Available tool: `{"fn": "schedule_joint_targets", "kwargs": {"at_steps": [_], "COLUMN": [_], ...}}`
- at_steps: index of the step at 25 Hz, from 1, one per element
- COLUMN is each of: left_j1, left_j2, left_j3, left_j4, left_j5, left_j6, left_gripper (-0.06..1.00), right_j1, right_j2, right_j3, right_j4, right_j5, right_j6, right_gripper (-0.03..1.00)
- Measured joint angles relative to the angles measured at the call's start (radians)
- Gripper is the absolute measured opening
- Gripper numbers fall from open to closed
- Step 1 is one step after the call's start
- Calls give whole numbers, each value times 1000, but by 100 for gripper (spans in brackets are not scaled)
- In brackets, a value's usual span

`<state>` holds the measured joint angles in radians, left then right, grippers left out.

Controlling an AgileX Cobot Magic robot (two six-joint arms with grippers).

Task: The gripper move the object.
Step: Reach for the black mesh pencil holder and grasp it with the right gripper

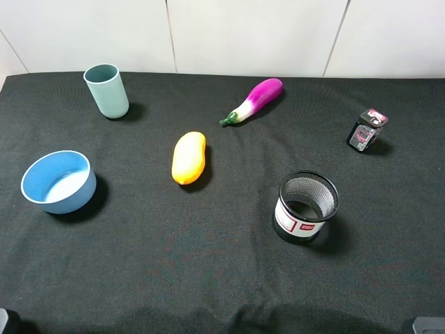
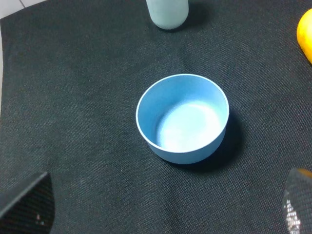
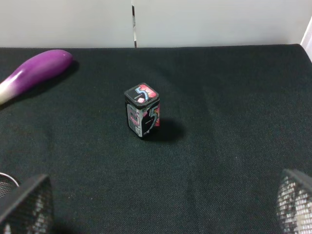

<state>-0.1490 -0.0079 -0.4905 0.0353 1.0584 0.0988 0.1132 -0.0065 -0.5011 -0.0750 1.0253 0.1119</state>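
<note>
Presently pen cup stands upright (black mesh, white band). Apart from it, left gripper and right gripper gape wide, empty.

The left fingers and right fingers are clipped at the frame corners. Ahead of the left fingers, the cup loses its top and the yellow fruit shows only an end. Beside one right finger only a sliver of pen cup rim shows. Farther ahead, the eggplant is cut off and the box print shows a "5".
</note>
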Motion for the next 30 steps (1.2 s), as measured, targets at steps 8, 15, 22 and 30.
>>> {"fn": "schedule_joint_targets", "kwargs": {"at_steps": [8, 15, 22, 30], "left_j1": [0, 0, 0, 0], "left_j2": [0, 0, 0, 0], "left_j3": [0, 0, 0, 0], "left_j4": [0, 0, 0, 0], "left_j5": [0, 0, 0, 0], "left_j6": [0, 0, 0, 0], "left_gripper": [99, 99, 99, 99], "right_j1": [0, 0, 0, 0], "right_j2": [0, 0, 0, 160], "right_j3": [0, 0, 0, -84], "right_j4": [0, 1, 4, 8], "right_j5": [0, 0, 0, 62], "right_j6": [0, 0, 0, -1], "right_gripper": [69, 69, 69, 69]}}
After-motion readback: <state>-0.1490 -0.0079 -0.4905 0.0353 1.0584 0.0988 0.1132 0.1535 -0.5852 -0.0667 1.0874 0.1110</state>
